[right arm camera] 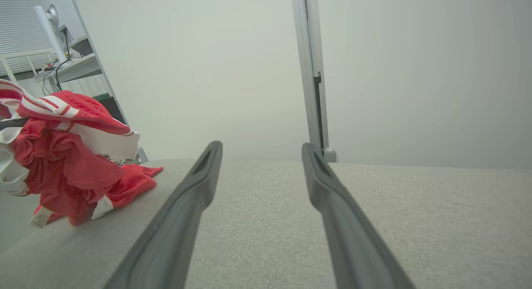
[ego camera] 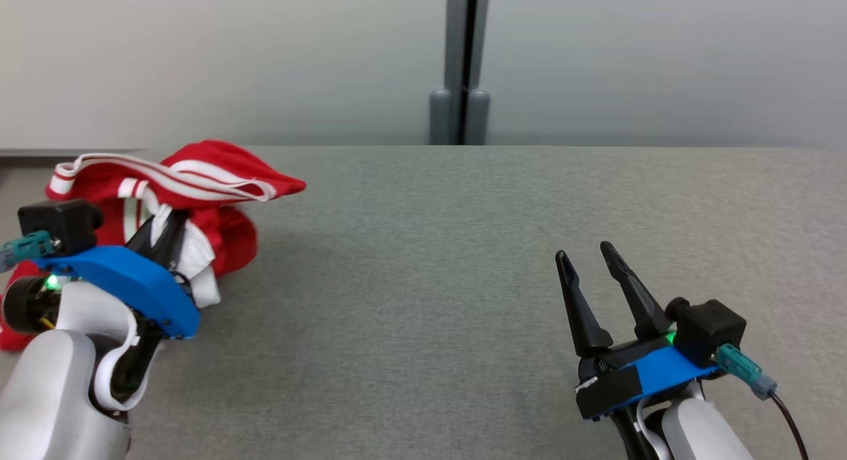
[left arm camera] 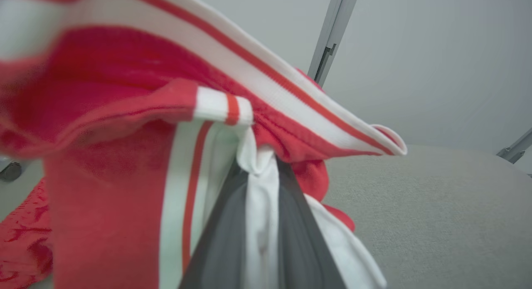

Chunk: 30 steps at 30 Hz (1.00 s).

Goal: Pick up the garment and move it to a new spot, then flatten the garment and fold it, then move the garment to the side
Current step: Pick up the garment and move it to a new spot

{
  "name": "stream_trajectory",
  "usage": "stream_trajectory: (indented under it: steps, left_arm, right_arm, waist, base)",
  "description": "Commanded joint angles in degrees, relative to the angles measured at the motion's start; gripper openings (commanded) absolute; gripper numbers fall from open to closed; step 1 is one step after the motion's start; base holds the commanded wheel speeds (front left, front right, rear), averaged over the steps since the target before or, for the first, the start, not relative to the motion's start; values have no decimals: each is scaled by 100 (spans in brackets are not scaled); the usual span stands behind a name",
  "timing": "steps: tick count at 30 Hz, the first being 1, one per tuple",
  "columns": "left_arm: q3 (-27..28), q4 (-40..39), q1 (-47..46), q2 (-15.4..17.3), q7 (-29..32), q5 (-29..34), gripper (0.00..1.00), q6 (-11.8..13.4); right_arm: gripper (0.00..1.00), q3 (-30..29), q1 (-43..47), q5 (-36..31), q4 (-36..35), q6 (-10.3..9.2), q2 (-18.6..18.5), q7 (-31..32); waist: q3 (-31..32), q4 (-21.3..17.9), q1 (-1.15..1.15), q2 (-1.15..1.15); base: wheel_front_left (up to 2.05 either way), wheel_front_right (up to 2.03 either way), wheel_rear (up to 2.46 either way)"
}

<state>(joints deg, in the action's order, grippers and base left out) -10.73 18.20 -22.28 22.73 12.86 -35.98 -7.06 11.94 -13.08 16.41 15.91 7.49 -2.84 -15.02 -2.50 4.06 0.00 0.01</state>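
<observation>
- Left gripper [ego camera: 165,231] at 9 o'clock in the head view, high over the grey table [ego camera: 430,281], fingers pointing toward 1 o'clock into the cloth.
- Jaws pressed together on a white fold of the garment [ego camera: 212,172]; pinch plain in the left wrist view, white cloth squeezed between the two dark fingers at the left gripper [left arm camera: 257,164].
- Garment red with white stripes, bunched up at the table's 9 to 10 o'clock corner.
- Striped band [ego camera: 165,175] draped across the top of the heap, one red flap jutting toward 3 o'clock.
- Close up from the left wrist: garment [left arm camera: 104,164] blurred and spread across the 9 o'clock half, striped edge running up and over the fingers, bare table [left arm camera: 436,218] at 4 o'clock.
- From the right wrist: garment [right arm camera: 66,164] at 9 o'clock, upper part raised, lower red bunch touching the table [right arm camera: 257,222], small pale label [right arm camera: 40,217] hanging at its bottom edge.
- Right gripper [ego camera: 583,251] at 4 o'clock in the head view, well apart from the garment.
- Jaws spread wide, nothing between them, only grey table visible through the gap at the right gripper [right arm camera: 261,147].
- Grey post [ego camera: 461,63] at 12 o'clock behind the table's far edge, pale wall [ego camera: 662,63] on either side.
- Green light [ego camera: 51,282] lit on the left wrist.
</observation>
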Motion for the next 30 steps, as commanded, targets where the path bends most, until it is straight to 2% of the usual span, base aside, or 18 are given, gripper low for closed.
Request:
stream_trajectory:
  steps: [1, 6, 8, 12, 18, 19, 21, 23, 30]
  left_arm:
    - [-33, -457, 95, -46, 94, -83, 0, 46]
    - [-235, -1613, 122, -221, 341, -120, 0, 129]
    - [-451, -1927, 26, -360, 447, -49, 0, 175]
    - [-728, -1906, -33, -669, 290, 49, 0, 192]
    - [-1177, -1143, 46, -1013, -395, 543, 0, 191]
    - [-1177, -1143, 46, -1013, -395, 543, 0, 191]
    - [-1335, -770, 26, -1098, -651, 702, 0, 166]
    - [-1434, -383, -1, -1274, -946, 589, 0, 91]
    - [-1965, 1383, -345, -1407, -1632, 765, 0, -28]
  right_arm:
    - [100, -42, 104, 38, -23, 1, -11, -22]
    - [100, -153, 148, -26, -16, 1, -9, -22]
    - [100, -162, 90, -77, -51, 1, -9, -21]
    - [100, -136, 20, -71, -149, 1, -10, -22]
    - [100, -68, -60, 41, -335, 1, -7, -21]
    - [100, -68, -60, 41, -335, 1, -7, -21]
    - [100, -60, -66, 48, -391, 1, -10, -21]
    - [100, -63, -97, 82, -478, 1, -6, -21]
    - [100, 64, -146, 190, -617, 1, -8, -21]
  waist:
    - [99, -210, 0, -1]
    - [102, -585, 0, -1]
    - [77, -846, 0, -1]
    - [6, -1214, 0, -1]
    - [-203, -1794, 0, -1]
    - [-203, -1794, 0, -1]
    - [-279, -1950, 0, -1]
    - [-354, -2069, 0, -1]
    - [-568, -2257, 0, -1]
  base:
    - [0, 0, 0]
    - [0, 0, 0]
    - [0, 0, 0]
    - [0, 0, 0]
    - [0, 0, 0]
    - [0, 0, 0]
    - [0, 0, 0]
    - [0, 0, 0]
    - [0, 0, 0]
